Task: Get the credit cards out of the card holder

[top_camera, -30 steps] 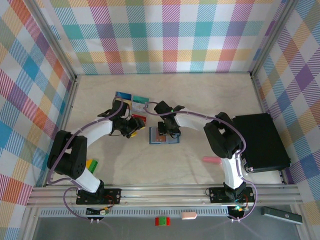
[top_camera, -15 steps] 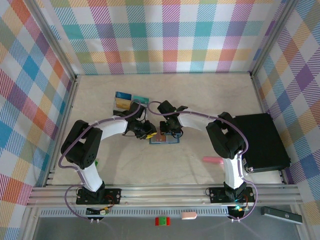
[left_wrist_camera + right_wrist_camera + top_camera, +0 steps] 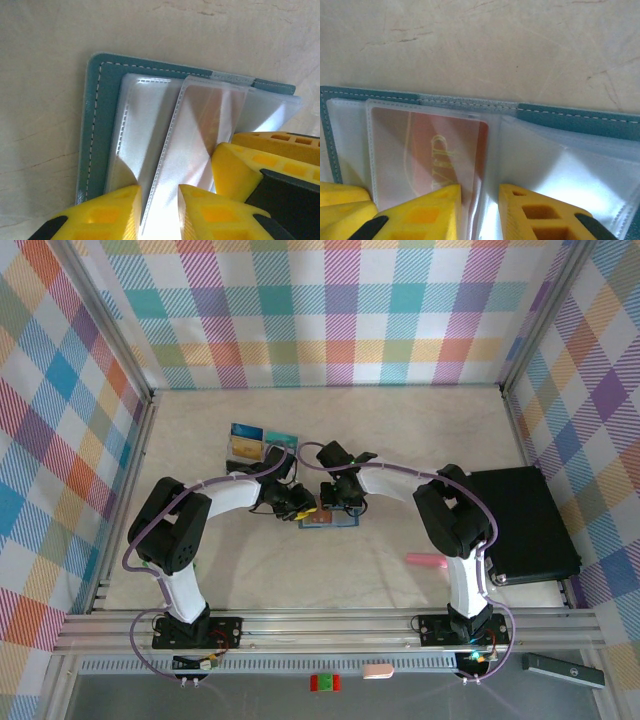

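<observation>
Lying open on the beige table (image 3: 420, 440), the teal card holder (image 3: 338, 522) sits near the middle, with both grippers meeting over it. The left gripper (image 3: 302, 508) reaches in from the left and the right gripper (image 3: 334, 502) from the far right, their yellow fingers just beside each other.

From the left wrist, the left gripper (image 3: 159, 192) stands with a narrow gap astride the edge of a raised clear sleeve (image 3: 200, 130); whether its pads press the sleeve cannot be told. From the right wrist, the right gripper (image 3: 480, 192) likewise straddles the edge of the sleeve holding a red card marked VIP (image 3: 435, 145), and a firm pinch cannot be confirmed.

Several loose cards (image 3: 262, 440) lie just behind and to the left of the holder. A black box (image 3: 520, 525) rests at the table's right edge.
</observation>
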